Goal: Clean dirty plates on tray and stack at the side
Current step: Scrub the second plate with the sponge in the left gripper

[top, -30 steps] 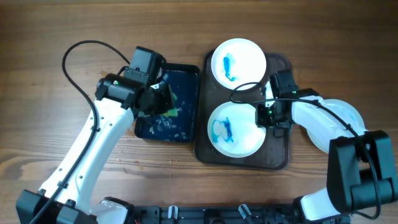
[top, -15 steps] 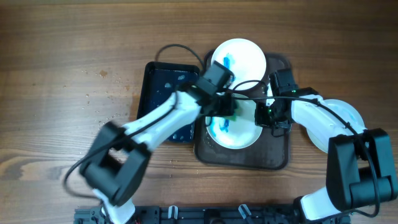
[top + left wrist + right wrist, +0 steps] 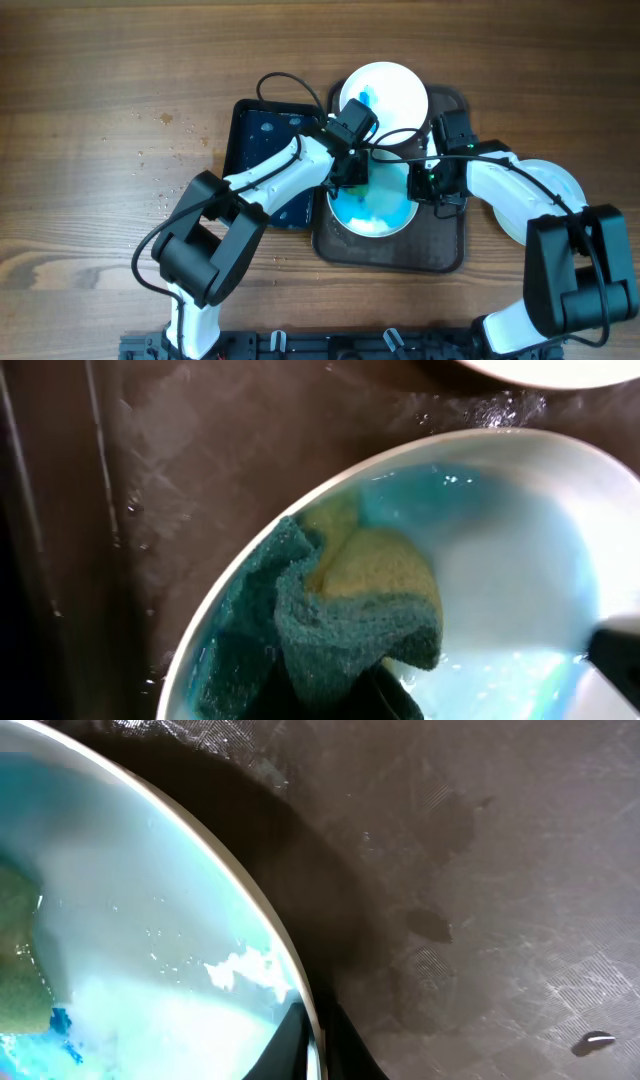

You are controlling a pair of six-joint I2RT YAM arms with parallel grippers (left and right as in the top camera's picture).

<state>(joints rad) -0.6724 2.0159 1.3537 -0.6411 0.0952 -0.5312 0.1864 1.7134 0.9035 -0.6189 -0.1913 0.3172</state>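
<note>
the left gripper (image 3: 352,180) clamps a teal-and-yellow sponge (image 3: 350,610) inside a blue-smeared white round plate (image 3: 392,212). the right gripper (image 3: 428,184) pinches that plate's rim on the dark brown tray (image 3: 440,255).

No readable text, labels, brand marks, numbers or signs appear in any view.

Even, bright overhead light; both wrist views are dimmer and soft, with wet glare on the tray (image 3: 480,870).
</note>
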